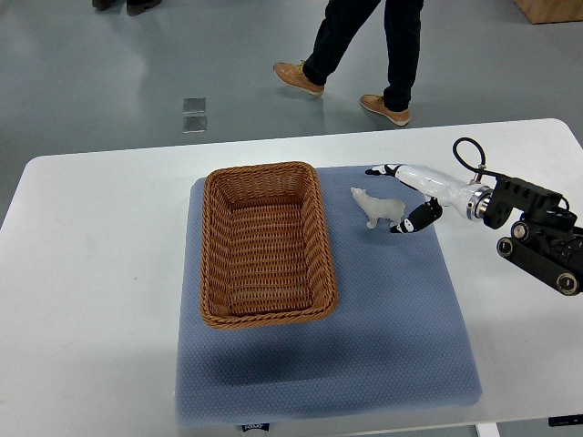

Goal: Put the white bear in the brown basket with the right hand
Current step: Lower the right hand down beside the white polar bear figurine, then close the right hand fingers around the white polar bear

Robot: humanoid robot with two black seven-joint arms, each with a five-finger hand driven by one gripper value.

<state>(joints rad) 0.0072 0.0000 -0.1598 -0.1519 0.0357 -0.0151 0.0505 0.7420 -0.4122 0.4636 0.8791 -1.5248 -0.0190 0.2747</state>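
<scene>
Bear (378,209) figure, white, stands upright on the blue mat (401,309) just to the right of the basket (266,244), its head pointing toward the basket's rim, apart from it. The brown wicker basket sits on the mat's left part and holds nothing. Reaching in from the right of the basket, the right hand (408,196) has its fingers spread apart around the bear's rear; one dark fingertip (405,225) lies close against the bear's back end, another points past it. The mat lies on the white surface (100,273). Beyond the surface's far edge, a person's legs (364,45) stand on the floor.
</scene>
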